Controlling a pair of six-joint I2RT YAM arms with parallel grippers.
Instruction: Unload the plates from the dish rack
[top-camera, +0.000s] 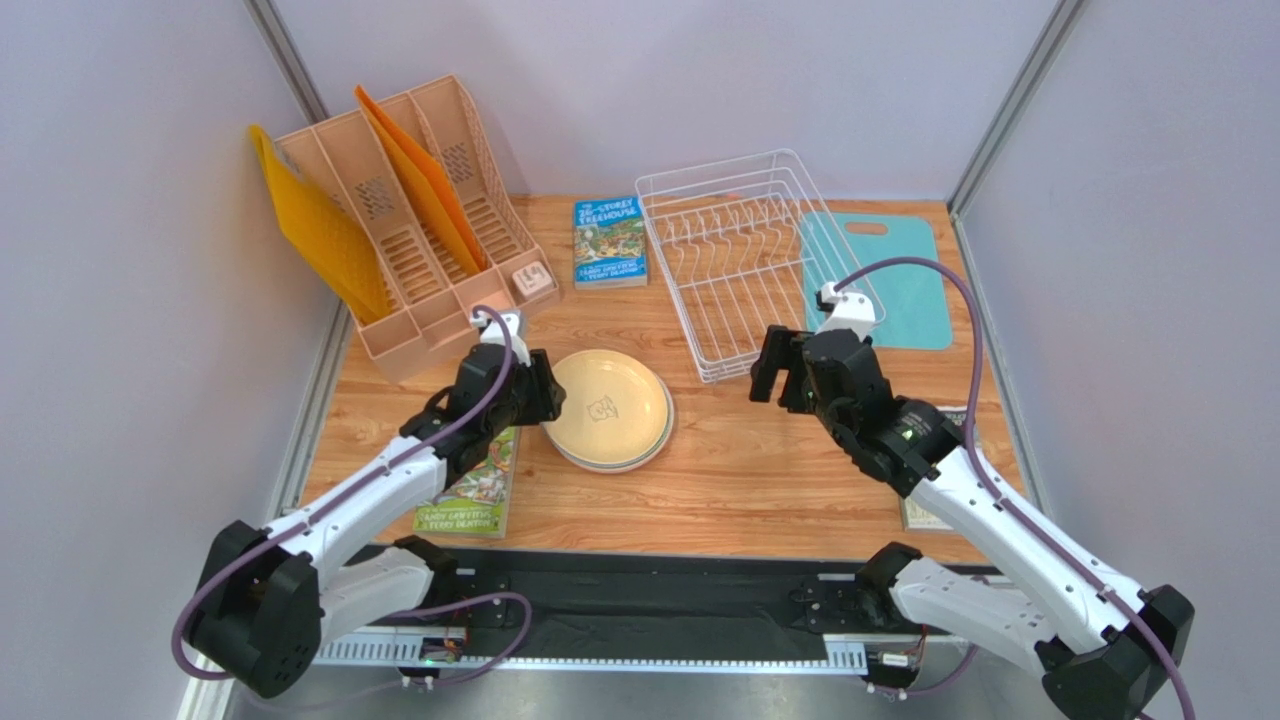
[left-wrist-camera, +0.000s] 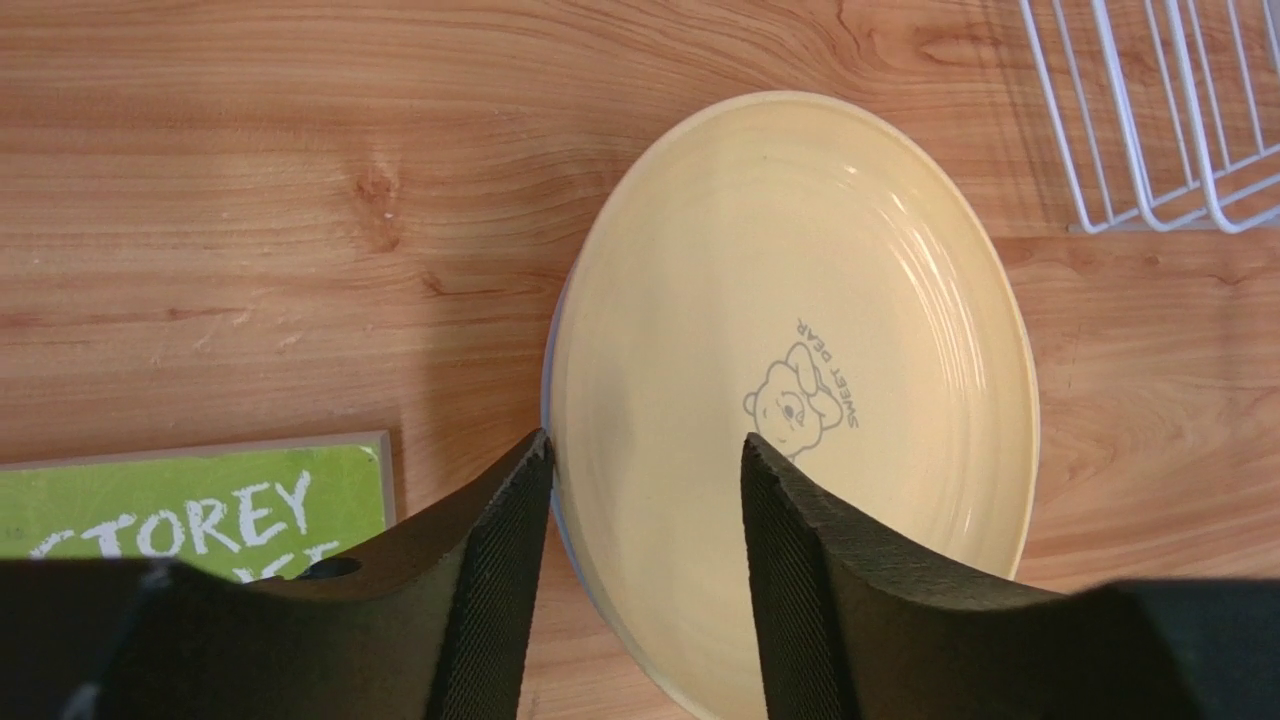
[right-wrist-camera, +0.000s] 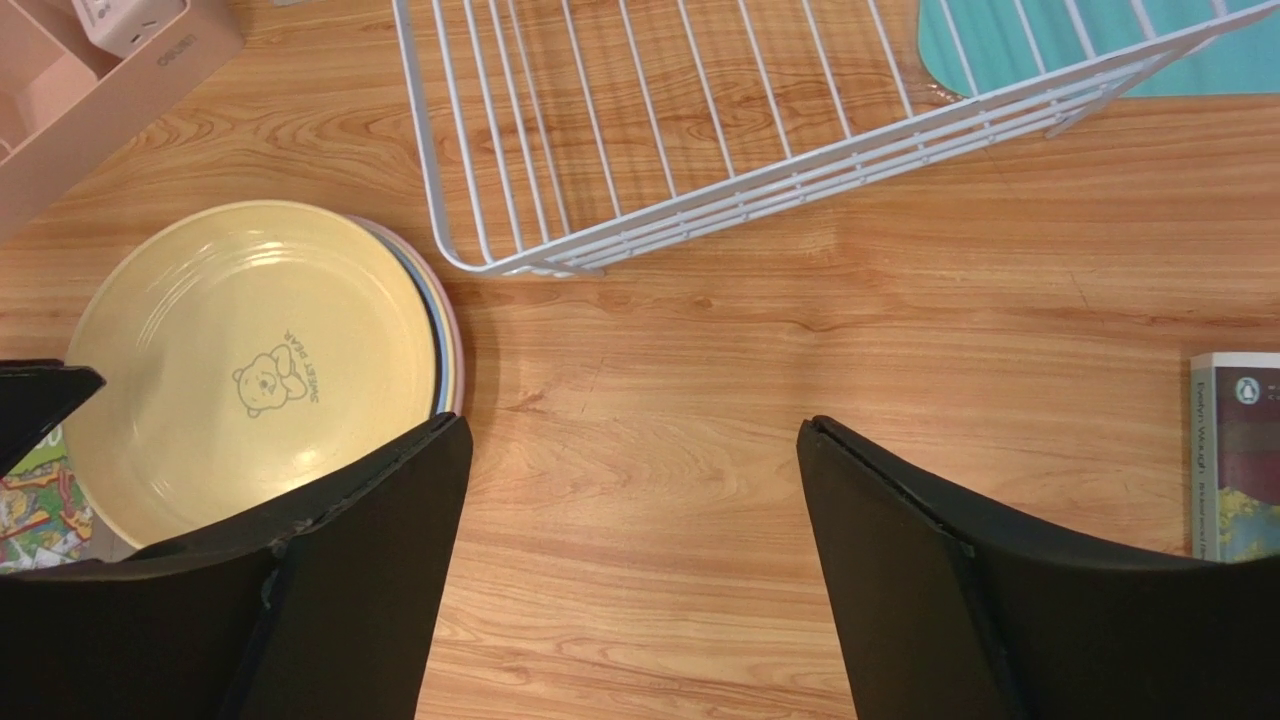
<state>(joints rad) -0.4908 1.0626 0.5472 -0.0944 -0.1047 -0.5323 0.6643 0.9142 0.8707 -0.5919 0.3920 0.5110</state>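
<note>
The round glossy plates (top-camera: 609, 408) lie stacked flat on the wooden counter (top-camera: 751, 465), so they sit steady. A tan-yellow one is on top, with pink and blue rims showing beneath. My left jaws stand apart astride its near rim, gripping nothing. The white wire dish rack (top-camera: 736, 278) nearby holds no plate. My right jaws gape over bare wood. I judge the unloading done.
</note>
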